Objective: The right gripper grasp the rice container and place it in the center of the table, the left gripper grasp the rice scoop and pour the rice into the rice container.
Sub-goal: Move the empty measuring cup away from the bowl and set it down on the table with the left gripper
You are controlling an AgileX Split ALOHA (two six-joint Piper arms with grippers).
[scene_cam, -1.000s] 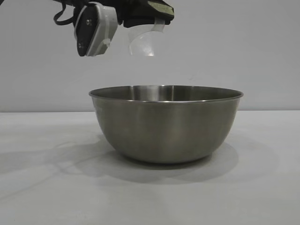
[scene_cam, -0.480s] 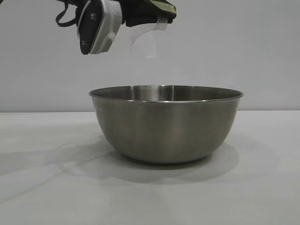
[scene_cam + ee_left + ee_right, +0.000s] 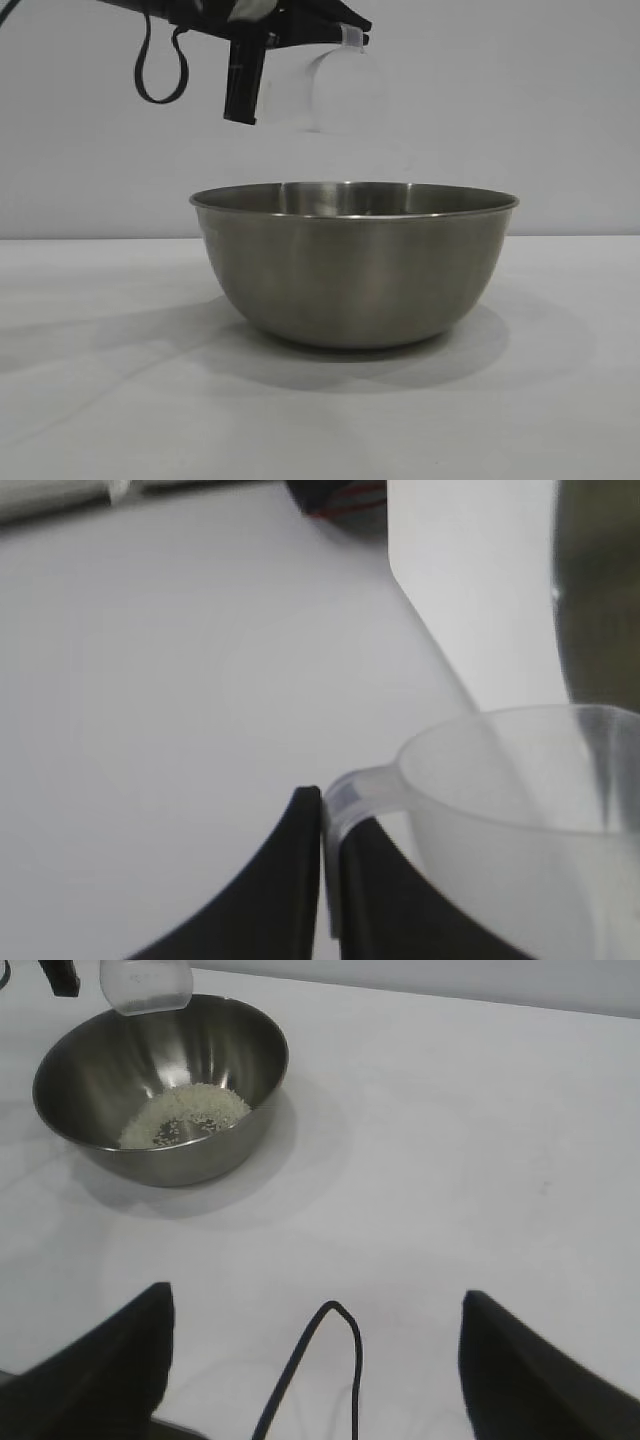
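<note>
Rice in rice container (scoop above)

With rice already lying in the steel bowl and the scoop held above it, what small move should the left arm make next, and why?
Probably carry the rice scoop sideways, clear of the rice container, then lower it to the table. The left tool is shut on the scoop's handle, holding it above the rim. The rice already lies in the bowl's bottom. The right tool waits open, well back.

Brushed steel rice container, translucent plastic rice scoop, matt white table
</note>
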